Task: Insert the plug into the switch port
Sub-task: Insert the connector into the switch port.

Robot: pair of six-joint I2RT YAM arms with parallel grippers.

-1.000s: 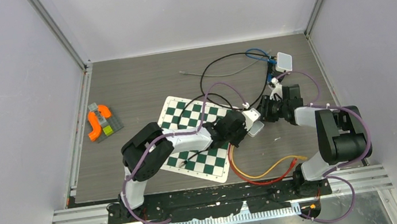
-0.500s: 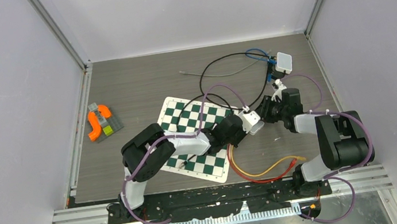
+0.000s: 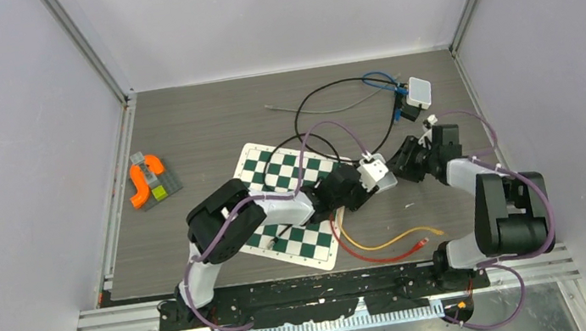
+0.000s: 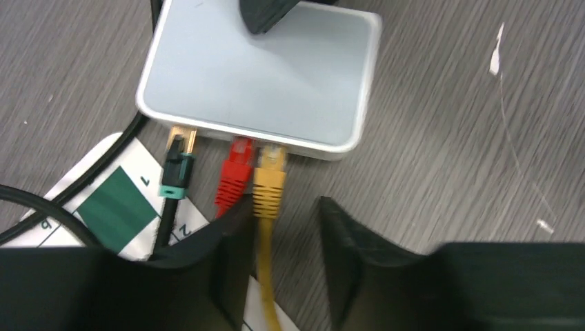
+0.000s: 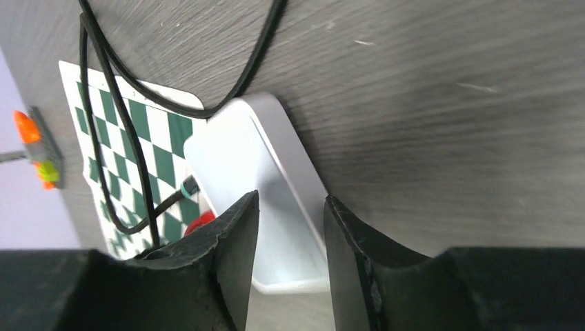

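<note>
Grey counter, top view: left end effector and right end effector close on either side of the white switch.
Left wrist: fingers parted, gripping nothing. Yellow plug is seated in the switch just ahead, with red plug and black plug alongside.
Right wrist: fingers straddle the switch's edge; grip unclear.

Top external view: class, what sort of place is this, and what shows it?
Probably a robotics lab test cell: a walled-in table, a checkerboard sheet like a camera-calibration target, and a network switch with cables plugged in.
</note>
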